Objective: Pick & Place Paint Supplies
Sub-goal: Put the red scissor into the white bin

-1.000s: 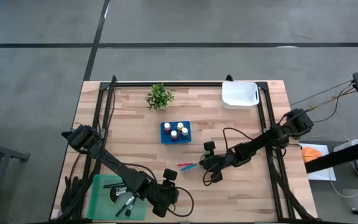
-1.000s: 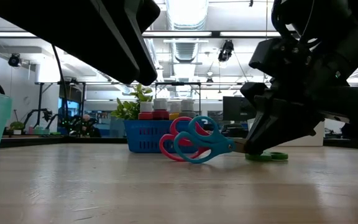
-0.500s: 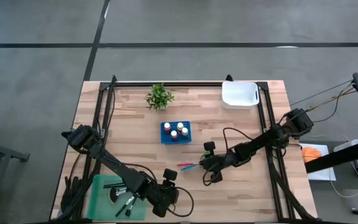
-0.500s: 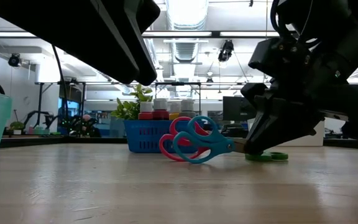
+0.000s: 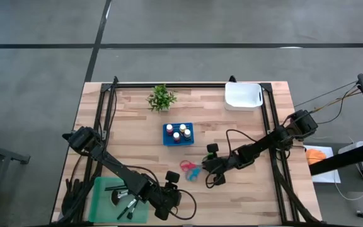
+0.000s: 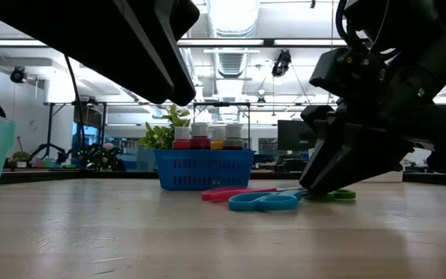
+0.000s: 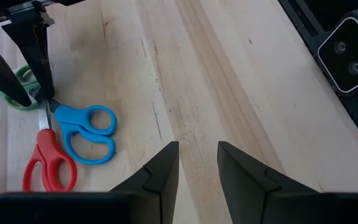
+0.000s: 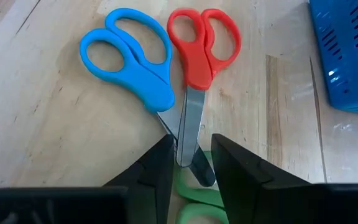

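Scissors are seen lying flat on the wooden table (image 5: pixel 137 142), at about six o'clock from the blue basket (image 5: pixel 178 133). The blue-handled scissors (image 8: pixel 132 65) and the red-handled scissors (image 8: pixel 201 50) are laid side by side with blades crossing, and the green-handled scissors (image 8: pixel 197 199) are partly hidden beneath them. The right gripper (image 8: pixel 188 155) is placed low over the blade tips, its fingers (image 8: pixel 157 171) parted a little on either side of the blades; no firm pinch is shown. Paint bottles (image 6: pixel 207 136) are stood upright inside the basket. The left gripper (image 7: pixel 197 168) is held near the table's six o'clock edge, beside the green tray (image 5: pixel 106 198), with jaws slightly spread and nothing between them. Brushes (image 5: pixel 128 205) are seen in that tray.
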`<state>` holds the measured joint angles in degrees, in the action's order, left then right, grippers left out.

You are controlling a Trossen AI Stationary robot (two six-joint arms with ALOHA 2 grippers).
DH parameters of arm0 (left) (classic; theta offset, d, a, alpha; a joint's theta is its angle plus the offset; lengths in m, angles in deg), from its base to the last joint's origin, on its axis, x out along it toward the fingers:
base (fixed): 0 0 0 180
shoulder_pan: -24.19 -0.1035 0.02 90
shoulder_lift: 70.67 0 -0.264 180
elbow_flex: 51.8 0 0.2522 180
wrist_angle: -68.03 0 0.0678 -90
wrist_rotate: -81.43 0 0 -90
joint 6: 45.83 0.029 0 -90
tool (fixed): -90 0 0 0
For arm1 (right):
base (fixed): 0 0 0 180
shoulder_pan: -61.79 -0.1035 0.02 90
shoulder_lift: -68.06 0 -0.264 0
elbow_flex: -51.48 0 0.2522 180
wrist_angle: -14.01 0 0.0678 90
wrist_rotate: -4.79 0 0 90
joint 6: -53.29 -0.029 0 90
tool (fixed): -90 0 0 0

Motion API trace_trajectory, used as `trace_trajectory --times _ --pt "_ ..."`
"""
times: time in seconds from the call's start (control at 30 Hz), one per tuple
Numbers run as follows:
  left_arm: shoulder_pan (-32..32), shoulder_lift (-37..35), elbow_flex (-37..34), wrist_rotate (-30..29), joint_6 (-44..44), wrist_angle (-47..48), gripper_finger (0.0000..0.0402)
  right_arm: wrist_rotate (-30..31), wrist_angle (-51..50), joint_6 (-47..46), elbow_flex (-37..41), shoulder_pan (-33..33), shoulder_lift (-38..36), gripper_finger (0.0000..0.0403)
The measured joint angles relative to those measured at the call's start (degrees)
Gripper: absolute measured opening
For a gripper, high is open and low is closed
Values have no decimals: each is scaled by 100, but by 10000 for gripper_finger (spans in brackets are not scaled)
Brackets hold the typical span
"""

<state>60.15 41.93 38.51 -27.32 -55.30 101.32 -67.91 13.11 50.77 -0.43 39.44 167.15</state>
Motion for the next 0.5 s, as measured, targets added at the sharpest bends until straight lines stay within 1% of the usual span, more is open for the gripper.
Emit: trace_trajectory --times 0.1,0.17,0.23,0.4,0.5 --pt "0 0 0 -9 0 -2 118 6 0 -5 0 0 0 106" --pt "0 0 0 -8 0 0 118 20 2 -7 0 0 0 96" --pt "0 -2 0 -9 0 0 118 20 -1 -7 0 0 0 80" --pt "0 -2 0 -7 0 -2 118 37 1 42 0 0 0 19" --pt "0 -2 0 -7 0 -2 118 59 4 73 -9 -2 -7 12"
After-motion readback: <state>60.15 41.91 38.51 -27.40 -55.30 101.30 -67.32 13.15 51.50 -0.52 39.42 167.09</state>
